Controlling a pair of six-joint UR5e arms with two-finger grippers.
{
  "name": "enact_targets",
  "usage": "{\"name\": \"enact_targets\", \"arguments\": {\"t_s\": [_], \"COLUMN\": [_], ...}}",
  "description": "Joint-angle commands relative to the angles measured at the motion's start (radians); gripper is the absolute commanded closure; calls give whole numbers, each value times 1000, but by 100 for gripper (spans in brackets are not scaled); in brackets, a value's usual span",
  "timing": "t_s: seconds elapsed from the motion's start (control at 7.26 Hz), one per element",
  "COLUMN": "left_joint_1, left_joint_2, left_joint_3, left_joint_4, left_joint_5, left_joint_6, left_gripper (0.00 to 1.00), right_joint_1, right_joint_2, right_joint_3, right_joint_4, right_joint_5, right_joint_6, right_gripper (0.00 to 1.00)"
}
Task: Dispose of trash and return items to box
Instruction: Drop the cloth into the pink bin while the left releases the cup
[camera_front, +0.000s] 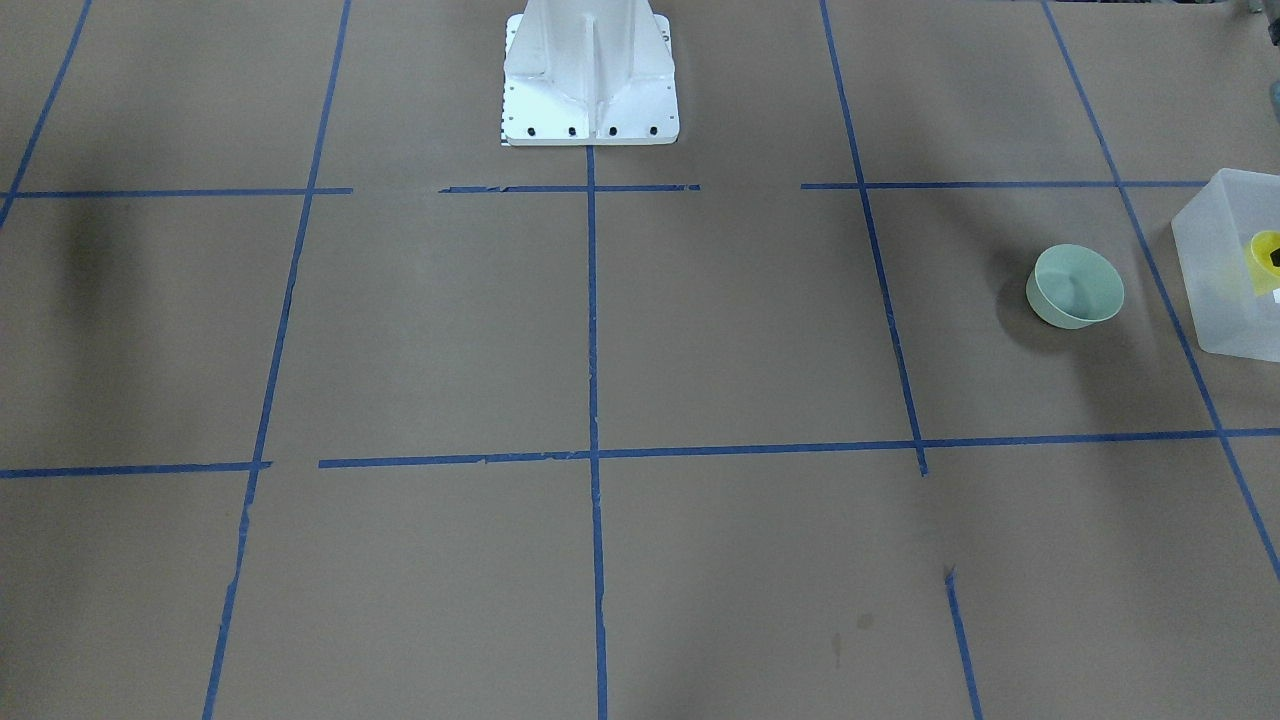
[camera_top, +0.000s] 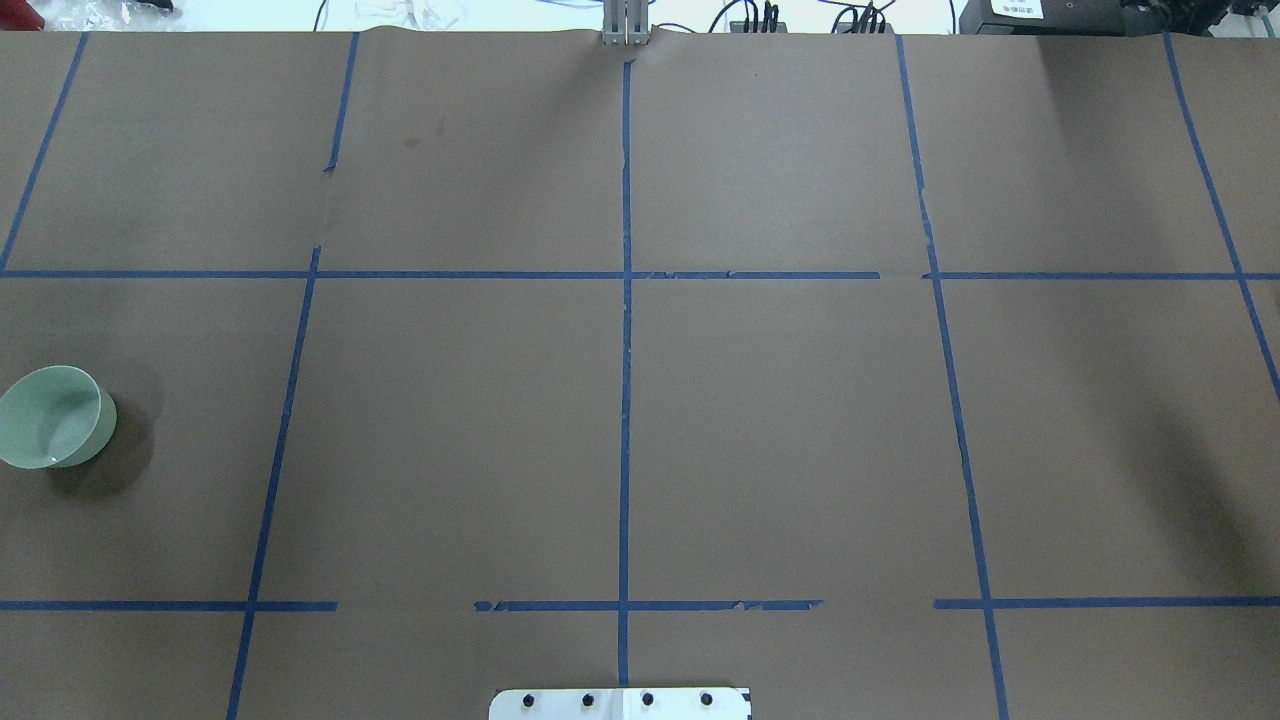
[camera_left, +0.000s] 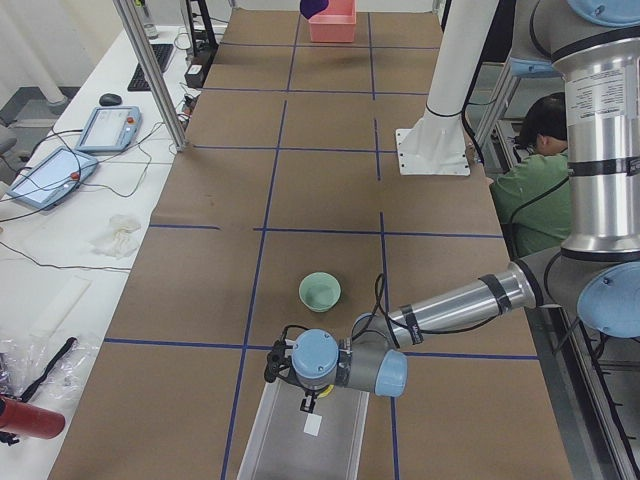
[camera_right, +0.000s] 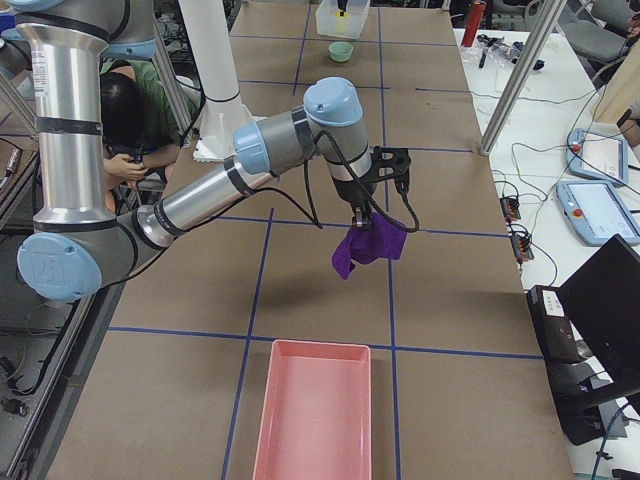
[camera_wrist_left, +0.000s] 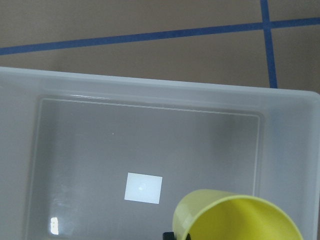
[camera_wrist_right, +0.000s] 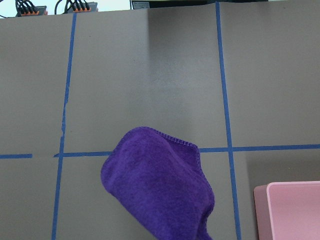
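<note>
The table (camera_top: 780, 420) is covered with brown paper, and blue tape lines (camera_top: 626, 400) divide it into squares. Beside it, a white bench (camera_left: 60, 260) carries cables and two tablets (camera_left: 108, 126). A person in green (camera_left: 535, 185) sits behind the robot's white base (camera_front: 590, 80).

Seen from the left end, the frosted box (camera_left: 280, 450) lies nearest, with a white label (camera_wrist_left: 143, 188) on its floor. Just beyond it the pale green bowl (camera_front: 1075, 287) stands upright on the paper, apart from the box. At the far end lies a pink tray (camera_right: 312, 410).

The left gripper (camera_left: 303, 398) hangs over the box, letting go of the yellow cup (camera_wrist_left: 235, 220), which is in the box near one corner. The right gripper (camera_right: 358, 215) is high over the table, short of the pink tray. It pinches a purple cloth (camera_right: 368, 245), which hangs down freely.
</note>
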Motion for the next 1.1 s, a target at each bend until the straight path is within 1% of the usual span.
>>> {"name": "enact_targets", "arguments": {"t_s": [0.0, 0.28, 0.41, 0.55, 0.69, 0.83, 0.96], "left_joint_1": [0, -1, -6, -21, -39, -43, -41], "left_joint_2": [-1, -1, -1, -3, -3, -21, -44], "left_joint_3": [-56, -217, -312, -366, -394, -396, -397], "left_joint_4": [-1, 107, 199, 247, 249, 266, 266], "left_joint_5": [3, 4, 4, 6, 4, 6, 6], "left_joint_6": [3, 4, 4, 4, 3, -6, -15], "left_gripper": [0, 0, 0, 0, 0, 0, 0], "right_joint_1": [40, 89, 106, 150, 182, 186, 186], "right_joint_2": [0, 2, 0, 3, 8, 11, 6], "right_joint_3": [-1, -11, -18, -58, -130, -194, -265], "right_joint_4": [-35, -85, -105, -118, -116, -112, -95], "right_joint_5": [0, -4, -15, -18, -58, -113, -129], "right_joint_6": [-56, -154, -212, -302, -415, -515, -578], "right_gripper": [100, 100, 100, 100, 100, 100, 100]}}
